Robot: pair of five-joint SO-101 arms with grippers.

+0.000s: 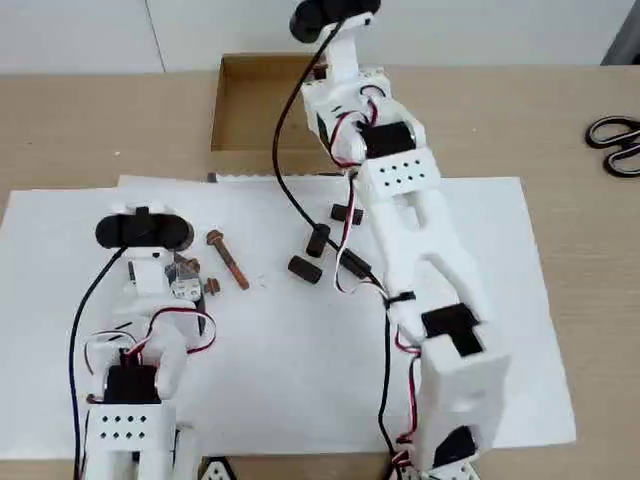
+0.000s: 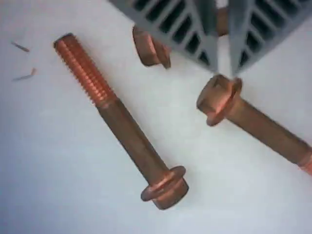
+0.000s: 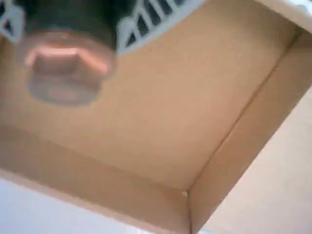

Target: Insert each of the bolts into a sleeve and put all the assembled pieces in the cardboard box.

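Depositing step. My right gripper, clamped on what seems an assembled piece, hangs over the cardboard box, upper centre of high view. Next: release squarely inside.

Three copper bolts lie flat on the white sheet on the desk. The long bolt shows a threaded tip and a flanged hex head. The second bolt lies just beside it, and the third bolt is partly hidden. Well apart from them, the black sleeves lie loosely grouped: far sleeve, middle sleeve, two near sleeves. The assembled piece, a dark sleeve with a blurred copper bolt head, is clamped in the right tool above the floor of the open cardboard box.
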